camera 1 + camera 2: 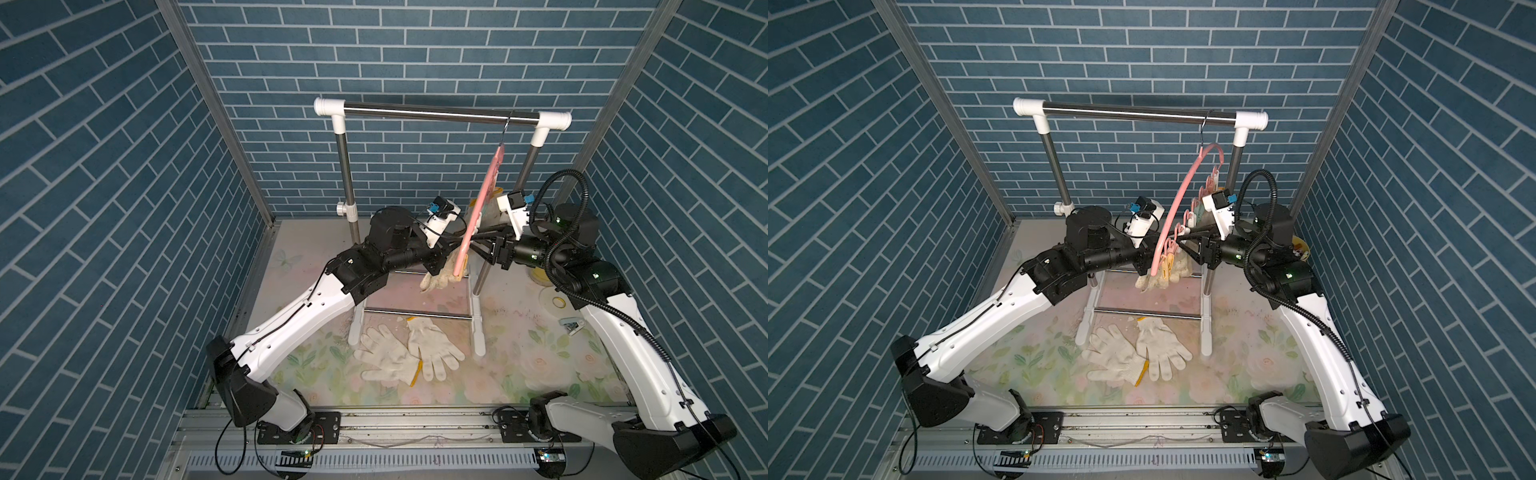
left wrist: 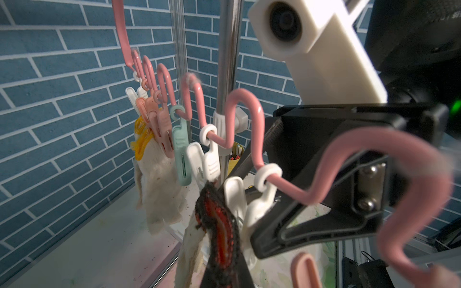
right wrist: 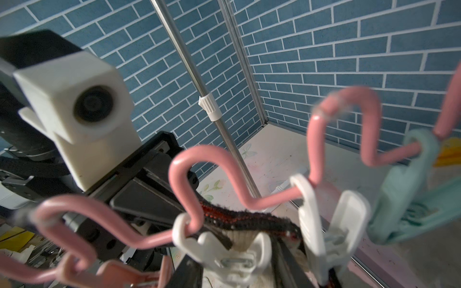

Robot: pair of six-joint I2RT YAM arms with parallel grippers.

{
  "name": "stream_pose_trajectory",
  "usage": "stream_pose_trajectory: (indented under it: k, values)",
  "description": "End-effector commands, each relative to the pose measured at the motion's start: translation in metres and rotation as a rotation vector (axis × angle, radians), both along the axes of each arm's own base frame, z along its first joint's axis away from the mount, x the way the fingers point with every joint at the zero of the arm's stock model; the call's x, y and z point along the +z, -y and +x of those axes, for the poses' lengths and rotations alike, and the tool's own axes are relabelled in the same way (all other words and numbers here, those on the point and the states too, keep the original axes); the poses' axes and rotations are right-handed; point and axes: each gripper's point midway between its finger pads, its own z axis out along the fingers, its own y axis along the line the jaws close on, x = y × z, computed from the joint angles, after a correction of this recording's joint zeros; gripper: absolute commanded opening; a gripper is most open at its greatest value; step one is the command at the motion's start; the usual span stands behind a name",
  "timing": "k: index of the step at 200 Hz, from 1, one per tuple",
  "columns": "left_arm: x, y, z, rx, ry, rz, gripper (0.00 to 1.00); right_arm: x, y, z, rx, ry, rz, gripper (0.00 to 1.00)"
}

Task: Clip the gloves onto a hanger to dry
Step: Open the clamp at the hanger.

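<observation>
The pink hanger [image 1: 484, 203] [image 1: 1179, 195] hangs tilted from the steel rack's bar, with its clips dangling. My left gripper [image 2: 224, 270] is shut on a cream glove [image 2: 189, 246] with a black-and-red cuff [image 3: 249, 222], holding the cuff up between the jaws of a white clip [image 3: 229, 251] [image 2: 252, 212]. My right gripper [image 3: 234, 264] is shut on that clip, one finger on each side. A second glove [image 2: 157, 184], yellow-cuffed, hangs clipped further along the hanger. Two more gloves [image 1: 390, 357] [image 1: 434, 345] lie flat on the table in front of the rack.
The steel-tube rack [image 1: 436, 112] with white joints stands at the back, its feet reaching toward the loose gloves. A yellow container [image 1: 1302, 249] and a tape roll [image 1: 559, 301] sit at the right behind my right arm. Blue brick walls close three sides.
</observation>
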Motion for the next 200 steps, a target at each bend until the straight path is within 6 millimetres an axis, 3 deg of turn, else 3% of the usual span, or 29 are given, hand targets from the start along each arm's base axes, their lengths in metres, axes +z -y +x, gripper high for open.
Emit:
stream_pose_trajectory:
  k: [1, 42, 116, 171, 200]
  values:
    - [0.016, -0.004, -0.004, -0.007, 0.029, -0.021, 0.0, 0.012, -0.001, 0.001, -0.001, 0.07, -0.008, 0.43]
    - [0.016, -0.005, -0.004, -0.003, 0.033, -0.019, 0.0, 0.011, -0.004, 0.003, 0.0, 0.063, -0.001, 0.38]
    - [0.01, -0.004, -0.006, -0.019, 0.02, -0.012, 0.0, 0.013, -0.001, 0.003, -0.021, 0.083, -0.008, 0.18]
    - [-0.029, -0.004, -0.022, -0.118, 0.1, 0.09, 0.0, 0.018, 0.0, 0.0, -0.015, 0.107, -0.018, 0.05]
    - [-0.031, -0.01, -0.03, -0.141, 0.217, 0.067, 0.0, 0.019, 0.001, -0.003, -0.007, 0.115, -0.023, 0.03]
